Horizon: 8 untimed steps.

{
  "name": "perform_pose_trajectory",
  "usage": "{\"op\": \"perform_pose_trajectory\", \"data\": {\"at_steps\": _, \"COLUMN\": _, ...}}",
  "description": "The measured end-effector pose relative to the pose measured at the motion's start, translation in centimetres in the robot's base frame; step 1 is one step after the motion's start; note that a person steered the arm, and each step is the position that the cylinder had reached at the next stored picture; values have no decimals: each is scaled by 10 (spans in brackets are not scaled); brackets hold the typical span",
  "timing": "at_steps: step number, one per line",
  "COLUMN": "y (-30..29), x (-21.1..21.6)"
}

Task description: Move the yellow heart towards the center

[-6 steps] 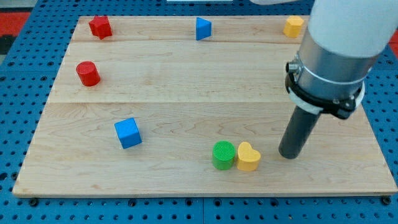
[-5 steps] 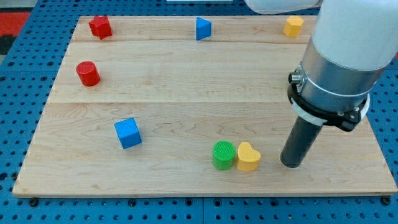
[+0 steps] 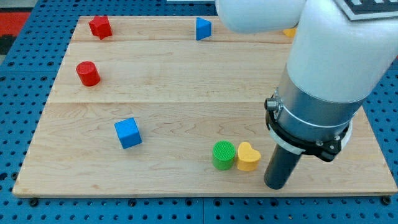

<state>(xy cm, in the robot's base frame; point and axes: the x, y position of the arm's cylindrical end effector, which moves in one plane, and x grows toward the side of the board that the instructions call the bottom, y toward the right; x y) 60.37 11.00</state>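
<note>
The yellow heart (image 3: 248, 157) lies near the view's bottom edge of the wooden board (image 3: 186, 81), touching the green cylinder (image 3: 224, 155) on its left. My tip (image 3: 275, 185) rests on the board just to the right of and below the heart, a small gap apart from it. The arm's wide grey and white body rises above the tip and covers the board's right side.
A blue cube (image 3: 128, 132) sits at the lower left. A red cylinder (image 3: 87, 73) and a red star-like block (image 3: 100, 27) are at the upper left. A blue triangle (image 3: 203, 28) is at the top middle. A yellow block (image 3: 288, 32) at the top right is mostly hidden by the arm.
My tip has moved down and a little left, from right of the heart to its lower right. The arm now hides most of the top-right yellow block. The blocks have not moved.
</note>
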Motion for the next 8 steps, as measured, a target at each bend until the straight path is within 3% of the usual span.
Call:
{"op": "perform_pose_trajectory", "data": {"at_steps": 4, "y": -34, "x": -42}}
{"op": "perform_pose_trajectory", "data": {"at_steps": 8, "y": -40, "x": -115}}
